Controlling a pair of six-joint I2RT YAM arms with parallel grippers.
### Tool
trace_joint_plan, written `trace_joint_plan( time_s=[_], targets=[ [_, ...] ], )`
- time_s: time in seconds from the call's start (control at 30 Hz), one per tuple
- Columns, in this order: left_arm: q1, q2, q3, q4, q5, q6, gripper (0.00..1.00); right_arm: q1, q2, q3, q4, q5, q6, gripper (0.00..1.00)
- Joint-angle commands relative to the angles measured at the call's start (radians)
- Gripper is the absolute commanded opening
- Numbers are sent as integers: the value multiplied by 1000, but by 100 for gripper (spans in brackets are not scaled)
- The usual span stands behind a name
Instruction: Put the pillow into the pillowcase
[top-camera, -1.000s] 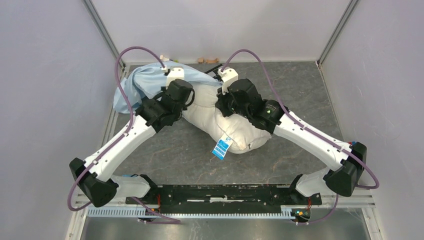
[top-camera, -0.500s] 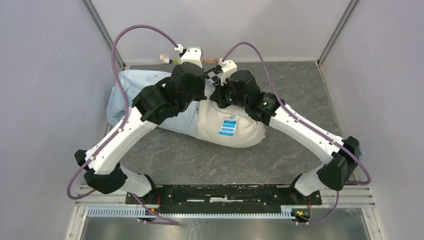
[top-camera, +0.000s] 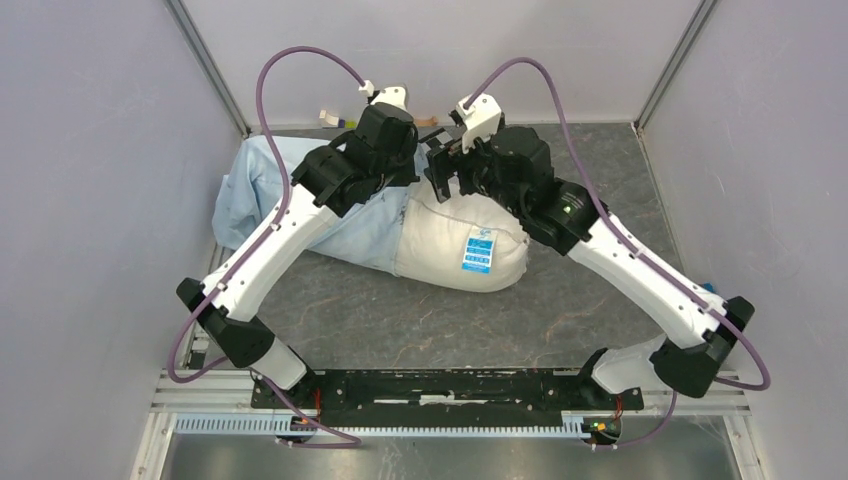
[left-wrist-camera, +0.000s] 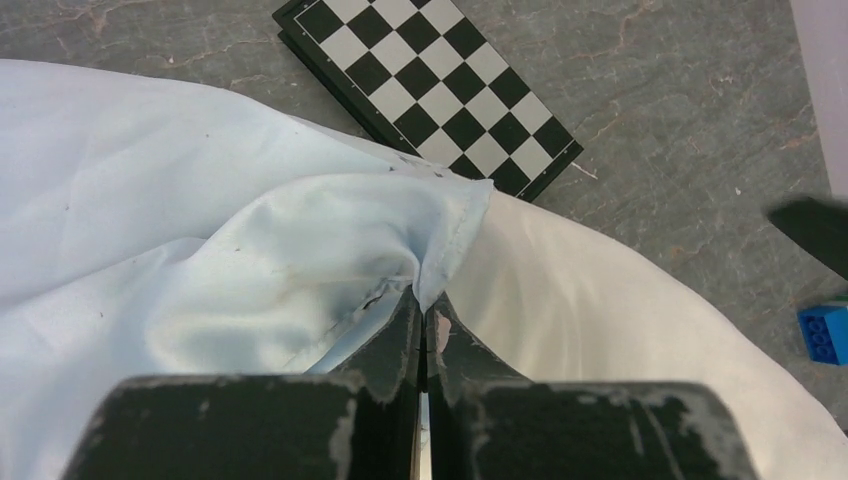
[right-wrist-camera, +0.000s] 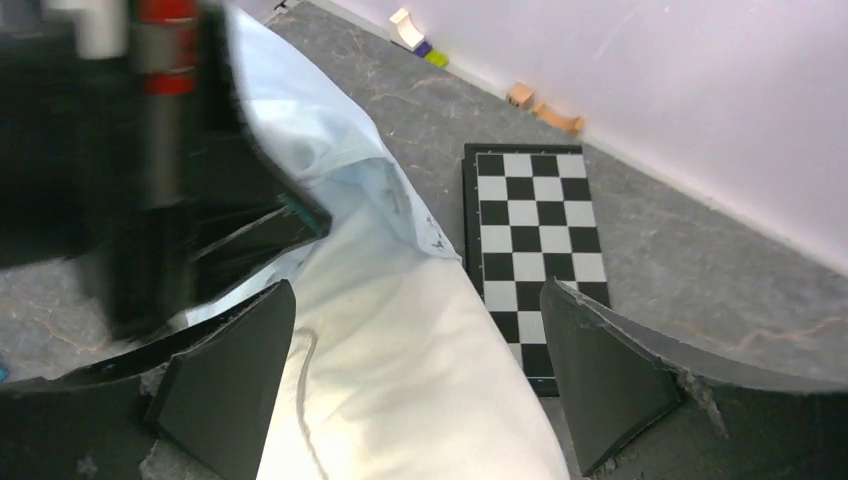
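The cream-white pillow (top-camera: 445, 262) lies mid-table, its blue tag (top-camera: 478, 250) facing up. Its left part sits inside the pale-blue pillowcase (top-camera: 255, 190), which spreads towards the back left. In the left wrist view my left gripper (left-wrist-camera: 425, 300) is shut on the pillowcase's stitched hem (left-wrist-camera: 455, 235), at the mouth where blue cloth meets the pillow (left-wrist-camera: 600, 310). My right gripper (right-wrist-camera: 415, 370) is open just above the pillow (right-wrist-camera: 400, 300). One finger stands on each side of it and neither grips anything. The pillowcase edge (right-wrist-camera: 340, 170) lies just ahead of it.
A black-and-white checkerboard panel (left-wrist-camera: 430, 90) lies flat behind the pillow, also seen in the right wrist view (right-wrist-camera: 535, 230). Small toy blocks (right-wrist-camera: 415, 30) and wooden pieces (right-wrist-camera: 545, 105) sit along the back wall. A blue brick (left-wrist-camera: 825, 335) lies to the right. Walls close in on three sides.
The pillowcase was drawn over the pillow's left part and the tag turned face up. Both arms moved towards the back. The right gripper has just opened and let go.
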Motion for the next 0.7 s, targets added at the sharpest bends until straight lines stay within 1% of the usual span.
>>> trace_joint_plan(
  time_s=[0.0,0.1,0.17,0.3,0.33,0.4,0.43,0.47,0.5,0.53,0.6,0.67],
  targets=[
    [31,30,17,64,43,-42,2,90,-85,-22,-50,131,-159,98],
    [51,50,22,76,54,-43,2,204,-146,-129,-33,268,-226,98],
    [55,63,23,95,75,-40,2,241,-173,-196,-31,332,-249,98],
    [55,75,25,117,89,-41,2,240,-199,-370,33,407,-274,98],
    [55,78,27,117,90,-40,2,231,-196,-413,64,398,-277,98],
    [50,79,30,128,123,-33,2,174,-169,-465,113,330,-258,98],
    [41,76,31,136,128,-32,2,121,-152,-482,141,274,-236,93],
    [22,70,27,151,126,-25,2,55,-140,-493,177,199,-219,86],
    [-1,66,20,167,124,-18,2,0,-127,-501,213,136,-195,74],
    [-20,67,17,187,130,-13,2,-65,-108,-495,247,56,-161,55],
    [-45,88,27,201,143,-11,2,-175,-52,-441,291,-104,-74,27],
    [-49,112,42,201,156,-14,2,-243,36,-359,297,-226,6,7]
  ],
)
